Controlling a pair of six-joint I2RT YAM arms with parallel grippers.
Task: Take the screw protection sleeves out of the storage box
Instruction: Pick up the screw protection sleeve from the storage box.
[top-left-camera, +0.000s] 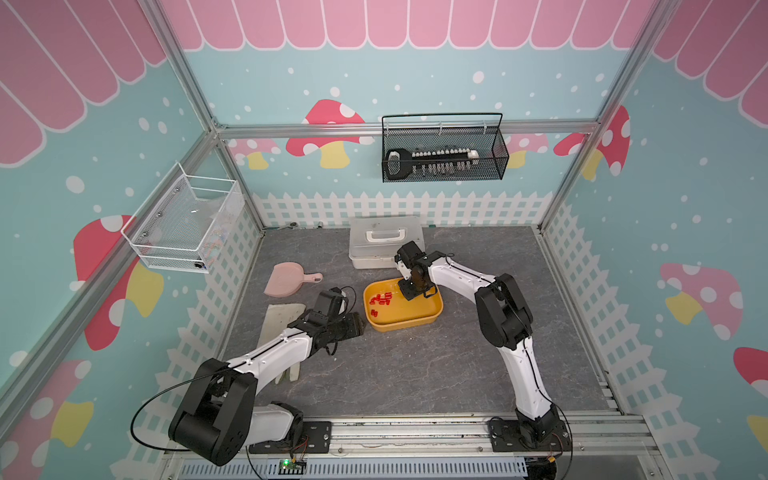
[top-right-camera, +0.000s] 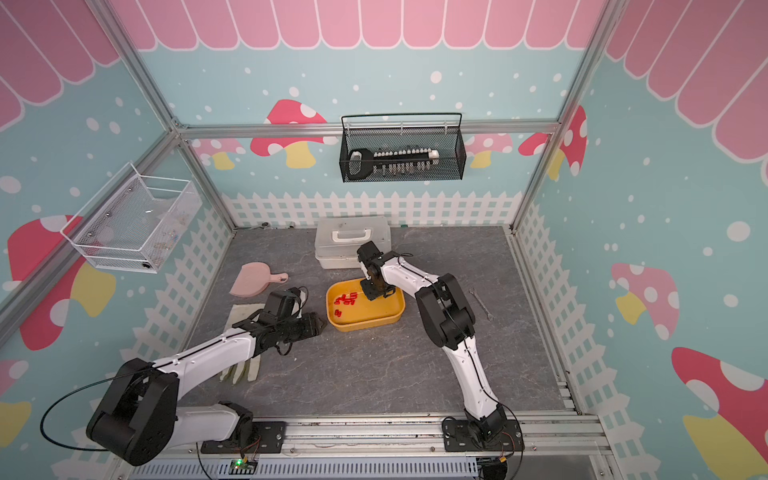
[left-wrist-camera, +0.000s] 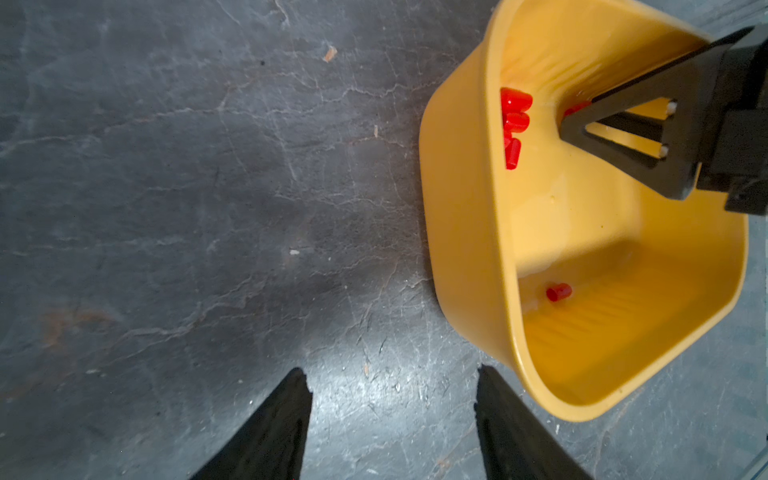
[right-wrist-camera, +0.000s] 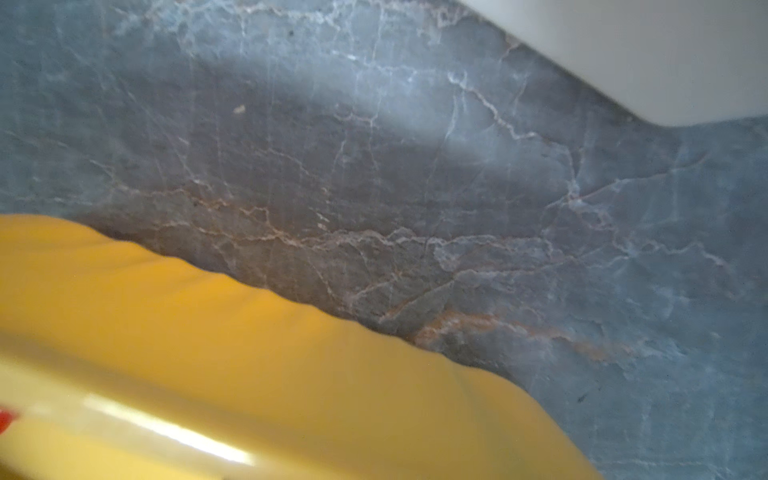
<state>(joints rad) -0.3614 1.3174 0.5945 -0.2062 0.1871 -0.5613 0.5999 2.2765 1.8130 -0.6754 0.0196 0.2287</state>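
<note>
The yellow storage box stands mid-table. Several red screw protection sleeves lie clustered at its left end. In the left wrist view that cluster sits against the box wall, and a single sleeve lies apart. My right gripper reaches down into the box, with a bit of red at its fingertips; its jaw gap is not visible. My left gripper hovers open and empty beside the box's left side. The right wrist view shows the box rim and table.
A white lidded case stands just behind the box. A pink scoop and pale gloves lie at the left, the gloves partly under my left arm. A wrench lies at the right. Wire baskets hang on the walls.
</note>
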